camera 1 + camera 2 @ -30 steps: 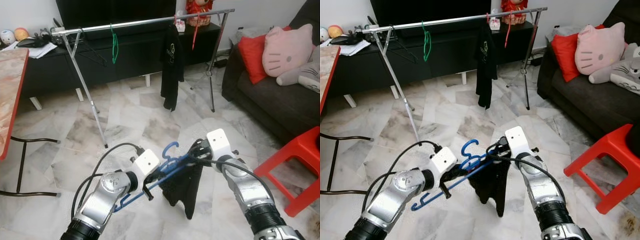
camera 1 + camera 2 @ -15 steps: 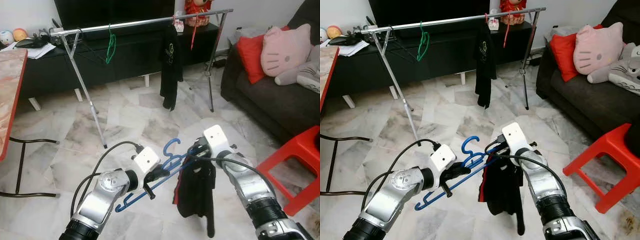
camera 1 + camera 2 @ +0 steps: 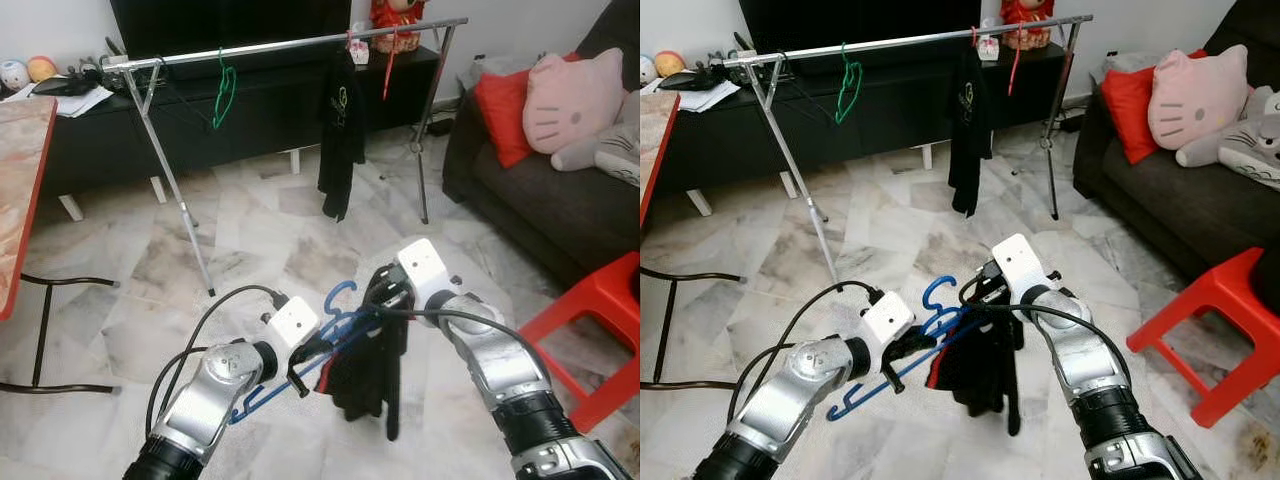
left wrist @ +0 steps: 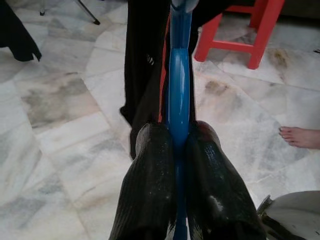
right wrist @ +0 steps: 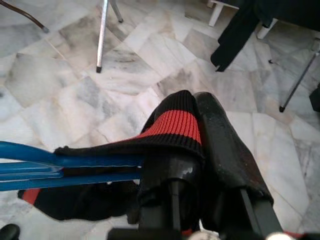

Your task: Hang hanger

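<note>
Left eye view: ahead of us stands the metal clothes rack (image 3: 290, 45), well beyond our arms. Our left gripper (image 4: 176, 150) clamps the blue hanger (image 3: 335, 318) low over the floor, while our right gripper (image 5: 197, 150) pinches its black garment (image 3: 365, 365).

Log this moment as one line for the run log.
left gripper shut on blue hanger | right gripper shut on black garment | rail ahead, not reached

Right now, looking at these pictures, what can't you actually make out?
- Blue hanger: its right end is covered by the black garment.
- Left gripper: the wrist view's bottom edge cuts its fingers.
- Person's foot: cut by the left wrist view's edge.
- Print on hanging black shirt: too small.
</note>
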You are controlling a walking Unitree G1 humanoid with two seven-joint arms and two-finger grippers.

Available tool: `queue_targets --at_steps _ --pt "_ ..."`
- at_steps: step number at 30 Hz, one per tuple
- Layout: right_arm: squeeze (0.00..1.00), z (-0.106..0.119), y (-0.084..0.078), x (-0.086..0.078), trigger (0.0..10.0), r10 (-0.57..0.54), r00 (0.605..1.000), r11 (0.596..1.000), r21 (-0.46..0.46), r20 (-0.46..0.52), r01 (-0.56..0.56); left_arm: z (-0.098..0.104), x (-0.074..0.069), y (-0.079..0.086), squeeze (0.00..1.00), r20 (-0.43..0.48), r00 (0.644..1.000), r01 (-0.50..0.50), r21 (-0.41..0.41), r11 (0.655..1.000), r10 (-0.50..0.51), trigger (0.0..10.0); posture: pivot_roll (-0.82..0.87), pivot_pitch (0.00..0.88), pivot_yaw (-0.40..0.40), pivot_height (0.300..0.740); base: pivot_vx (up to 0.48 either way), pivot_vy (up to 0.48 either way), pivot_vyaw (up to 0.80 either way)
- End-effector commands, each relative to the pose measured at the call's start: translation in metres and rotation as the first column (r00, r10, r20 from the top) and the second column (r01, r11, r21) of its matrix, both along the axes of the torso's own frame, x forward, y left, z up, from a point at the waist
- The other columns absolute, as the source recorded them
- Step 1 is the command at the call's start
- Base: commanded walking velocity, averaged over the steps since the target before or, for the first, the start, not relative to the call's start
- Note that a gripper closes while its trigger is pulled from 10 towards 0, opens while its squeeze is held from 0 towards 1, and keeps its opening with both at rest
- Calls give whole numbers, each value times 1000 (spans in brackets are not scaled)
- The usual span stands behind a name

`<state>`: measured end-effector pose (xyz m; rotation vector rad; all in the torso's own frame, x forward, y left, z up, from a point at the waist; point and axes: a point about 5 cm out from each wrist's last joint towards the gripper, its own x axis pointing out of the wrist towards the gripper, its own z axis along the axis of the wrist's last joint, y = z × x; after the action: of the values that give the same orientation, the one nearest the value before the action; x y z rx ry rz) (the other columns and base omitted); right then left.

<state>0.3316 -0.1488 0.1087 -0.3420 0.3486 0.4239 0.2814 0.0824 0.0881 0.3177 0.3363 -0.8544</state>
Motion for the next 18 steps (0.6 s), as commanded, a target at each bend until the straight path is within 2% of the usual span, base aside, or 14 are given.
queue_targets --at_steps 1,3,10,13,16,18 --pt "0 9 4 -1 10000 32 999 999 16 27 -32 2 2 -2 0 6 1000 11 10 1000 -11 10000 -90 0 -47 740 0 0 0" --pt "0 12 8 -3 10000 76 997 997 16 33 -77 3 -2 -6 0 -7 999 50 -22 999 -50 10000 -92 0 -45 740 0 0 0" --pt "0 16 10 -4 10000 102 994 994 19 40 -103 4 2 -8 0 0 1000 25 -26 999 -25 10000 -96 0 -45 740 0 0 0" --pt "0 19 13 -5 10000 133 990 990 33 46 -134 5 2 -9 0 0 1000 20 -34 999 -20 10000 -96 0 -45 740 0 0 0" --pt "0 25 19 -9 10000 200 978 974 94 59 -205 4 3 -11 0 0 1000 19 -36 999 -19 10000 -96 0 -45 740 0 0 0" --pt "0 25 19 -9 10000 200 978 974 94 59 -205 4 3 -11 0 0 1000 19 -36 999 -19 10000 -96 0 -45 740 0 0 0"
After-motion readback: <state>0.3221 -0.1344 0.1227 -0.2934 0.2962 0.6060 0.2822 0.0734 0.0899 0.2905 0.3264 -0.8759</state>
